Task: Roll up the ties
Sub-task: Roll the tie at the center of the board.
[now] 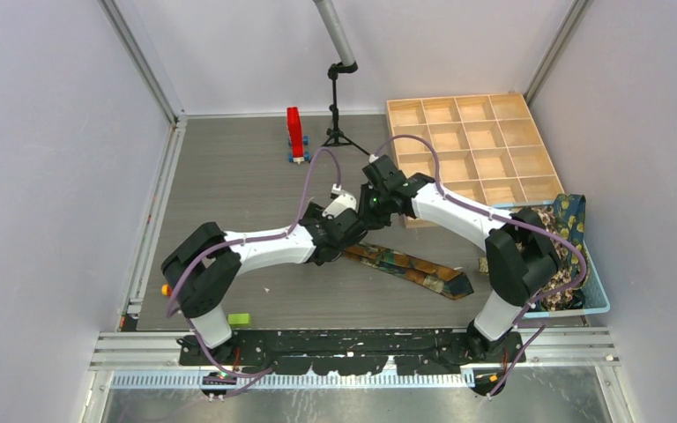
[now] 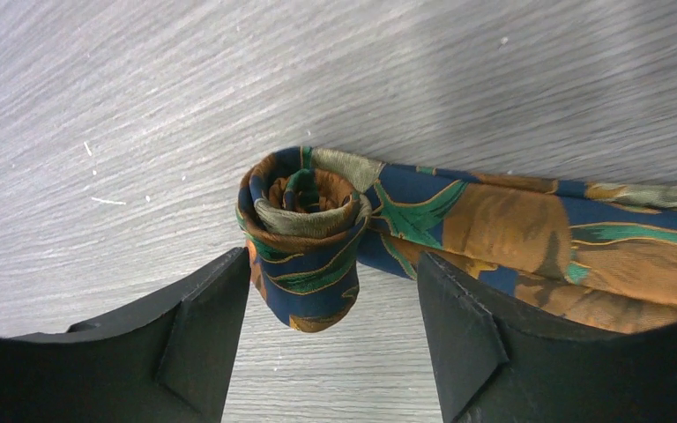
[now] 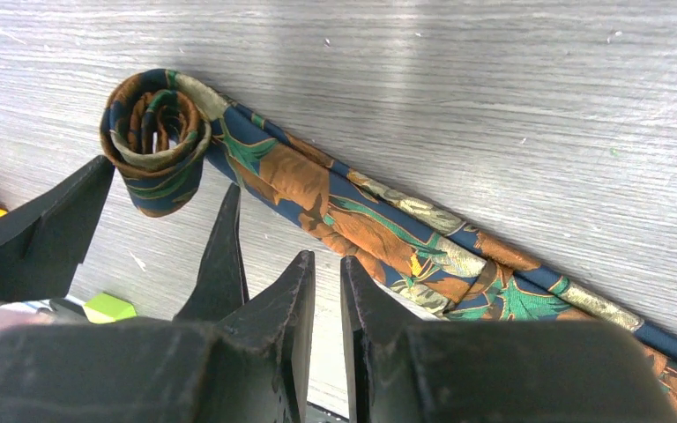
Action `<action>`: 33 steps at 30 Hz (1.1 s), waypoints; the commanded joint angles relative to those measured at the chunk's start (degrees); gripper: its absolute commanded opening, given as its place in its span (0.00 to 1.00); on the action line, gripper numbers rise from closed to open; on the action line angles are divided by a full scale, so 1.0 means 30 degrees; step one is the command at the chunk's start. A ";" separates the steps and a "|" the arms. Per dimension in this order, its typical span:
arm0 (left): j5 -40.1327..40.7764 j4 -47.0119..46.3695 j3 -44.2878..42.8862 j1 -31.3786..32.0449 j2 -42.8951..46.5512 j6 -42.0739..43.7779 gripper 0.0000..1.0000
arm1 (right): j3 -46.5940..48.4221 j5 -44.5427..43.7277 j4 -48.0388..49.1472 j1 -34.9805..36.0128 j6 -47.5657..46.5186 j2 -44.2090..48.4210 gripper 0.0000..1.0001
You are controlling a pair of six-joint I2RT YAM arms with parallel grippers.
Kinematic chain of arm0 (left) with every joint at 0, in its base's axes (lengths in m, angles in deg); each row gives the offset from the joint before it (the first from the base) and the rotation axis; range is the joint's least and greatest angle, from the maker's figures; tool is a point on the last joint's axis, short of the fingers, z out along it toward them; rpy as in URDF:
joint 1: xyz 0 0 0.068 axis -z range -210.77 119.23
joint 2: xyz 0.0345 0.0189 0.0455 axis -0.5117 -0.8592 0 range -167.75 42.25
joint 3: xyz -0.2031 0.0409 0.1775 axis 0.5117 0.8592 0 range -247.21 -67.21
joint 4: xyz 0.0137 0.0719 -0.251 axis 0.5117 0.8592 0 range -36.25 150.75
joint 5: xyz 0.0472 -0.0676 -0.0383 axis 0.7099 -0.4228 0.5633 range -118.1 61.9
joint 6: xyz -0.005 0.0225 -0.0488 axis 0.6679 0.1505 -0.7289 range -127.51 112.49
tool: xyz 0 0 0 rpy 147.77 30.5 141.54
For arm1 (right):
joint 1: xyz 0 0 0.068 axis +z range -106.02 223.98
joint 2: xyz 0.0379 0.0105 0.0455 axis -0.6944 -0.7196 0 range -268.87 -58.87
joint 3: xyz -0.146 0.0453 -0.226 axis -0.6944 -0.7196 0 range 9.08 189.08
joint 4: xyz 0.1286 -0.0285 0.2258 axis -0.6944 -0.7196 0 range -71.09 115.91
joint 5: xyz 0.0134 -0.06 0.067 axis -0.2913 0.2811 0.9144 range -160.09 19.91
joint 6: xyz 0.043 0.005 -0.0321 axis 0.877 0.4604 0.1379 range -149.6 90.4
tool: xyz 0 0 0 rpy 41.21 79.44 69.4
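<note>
Tie [image 1: 414, 269] lies mid-table on the grey table [image 1: 229, 176]. One end is in a roll [image 2: 304, 233], and the rest runs flat toward 4 o'clock to its pointed tip. Navy w/ orange & green leaf print.

Left pincer [image 2: 331, 273] is spread wide w/ the roll standing between its fingers. The 9 o'clock finger [image 2: 198, 339] is right at the roll's edge; can't tell if it touches. The 3 o'clock finger [image 2: 463, 339] is apart from the roll, over the flat strip. Right pincer [image 3: 326, 269] is pressed together, thin slit only, nothing in it. In its own view the roll sits at 10 o'clock of its tips, apart.

Around, seen from above:
- Wooden tray [image 1: 467, 145] w/ compartments at 1 o'clock from the pincers; right arm crosses its near-left corner.
- Blue basket [image 1: 598, 286] at 4 o'clock by the table edge, w/ more ties [image 1: 569, 220] heaped in it.
- Red block [image 1: 294, 132] at 11 o'clock and tripod [image 1: 338, 115] at 12, both well apart from the tie.
- Small green block [image 1: 239, 318] at 7 o'clock, near the left arm's base.

Hidden:
- From above, both pincers & wrists cover the roll.
- Right arm blocks part of the basket & heap, so the no. of ties there is unclear.
- Both wrist views cut off the tie's tip.
</note>
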 commanded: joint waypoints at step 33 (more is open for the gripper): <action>-0.8898 0.2874 0.3530 -0.8469 1.2958 -0.1402 0.79 | 0.8848 0.2227 0.0777 0.4055 0.1672 -0.5748 0.25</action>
